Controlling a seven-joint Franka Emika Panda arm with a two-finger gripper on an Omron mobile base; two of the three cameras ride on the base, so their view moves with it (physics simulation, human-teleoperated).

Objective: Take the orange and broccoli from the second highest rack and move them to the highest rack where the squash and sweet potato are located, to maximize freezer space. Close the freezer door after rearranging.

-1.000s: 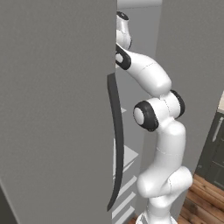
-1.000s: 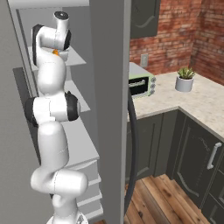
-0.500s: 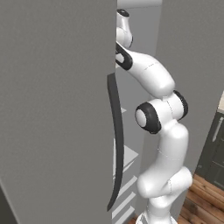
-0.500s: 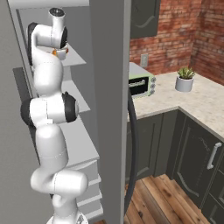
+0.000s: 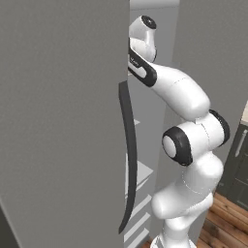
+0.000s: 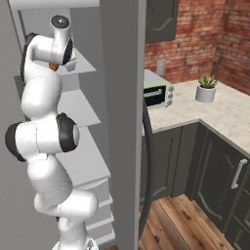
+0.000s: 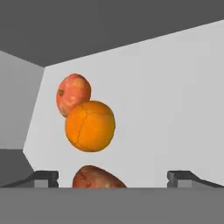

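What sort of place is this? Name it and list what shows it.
A home kitchen, rendered. A toaster oven and a potted plant stand on a pale stone counter over dark cabinets, before a red brick wall. The arm reaches into an open grey freezer where an orange lies on a shelf.

You get flat, even, shadowless rendered light in the base views. The hand view looks soft and slightly blurred.

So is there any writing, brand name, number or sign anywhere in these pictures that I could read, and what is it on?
None can be read.
The freezer door is plain grey with no label.
The toaster oven on the counter carries no legible brand or numbers.
The orange and the plant pot bear no marks.
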